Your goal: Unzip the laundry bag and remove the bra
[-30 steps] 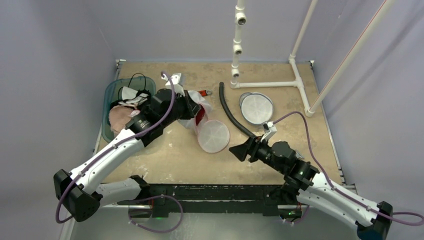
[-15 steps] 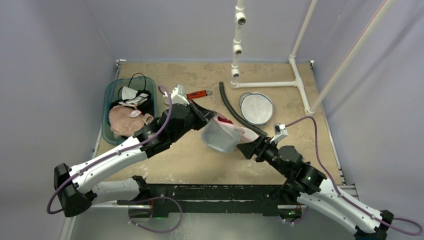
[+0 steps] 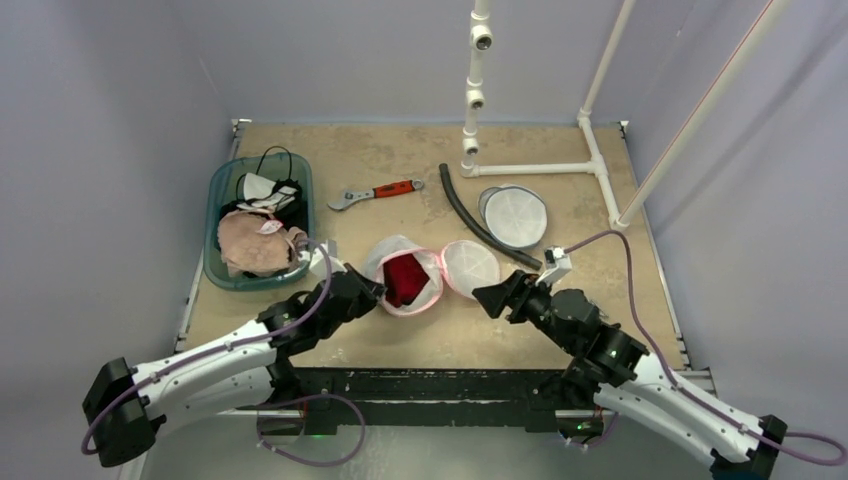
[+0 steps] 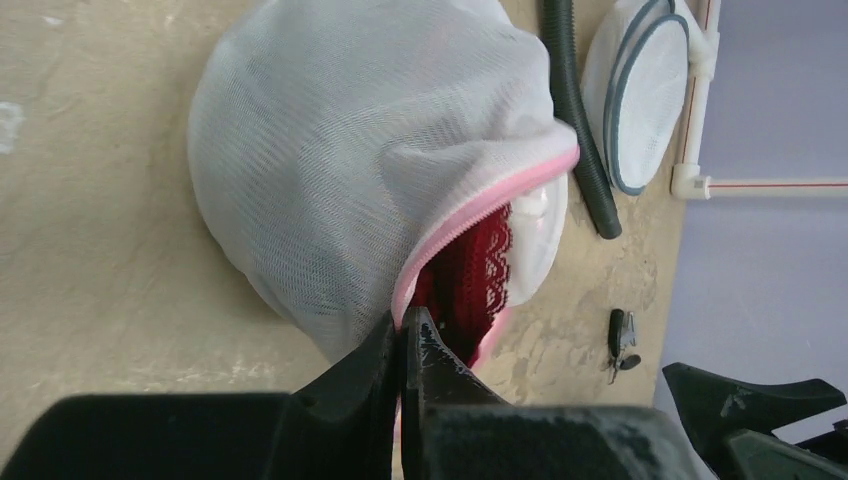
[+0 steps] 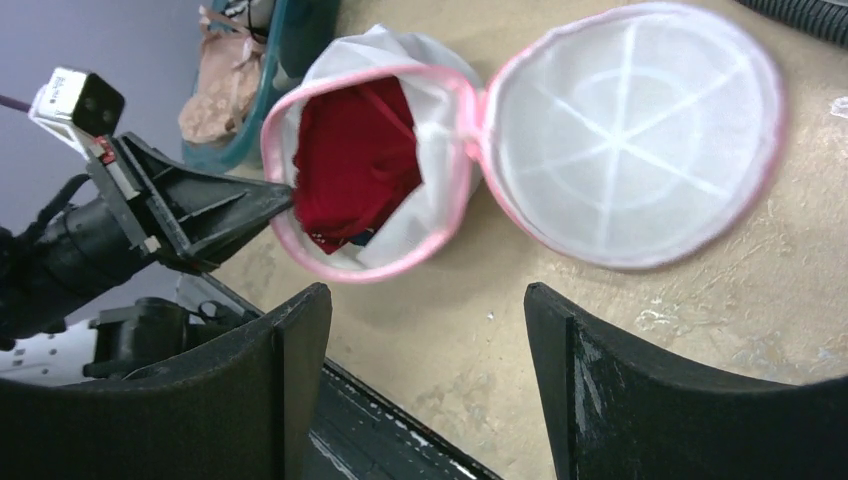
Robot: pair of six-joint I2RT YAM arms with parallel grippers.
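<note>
Two laundry bags: a pink-edged bag (image 3: 470,268) and a gray-edged bag (image 3: 512,215). One red bra (image 3: 403,280), one wrench (image 3: 375,192), one hose (image 3: 458,217), one tub (image 3: 214,215).

The laundry bag (image 3: 390,250) mouth is left open from above and over the bare surface (image 3: 440,330) in front, but is bounded at its left rim by the pinched left tool (image 3: 378,292), at the right by the folded-out lid (image 3: 470,268) and gaping right tool (image 3: 488,297), and behind by the hose (image 3: 462,222) and wrench (image 3: 375,192).
</note>
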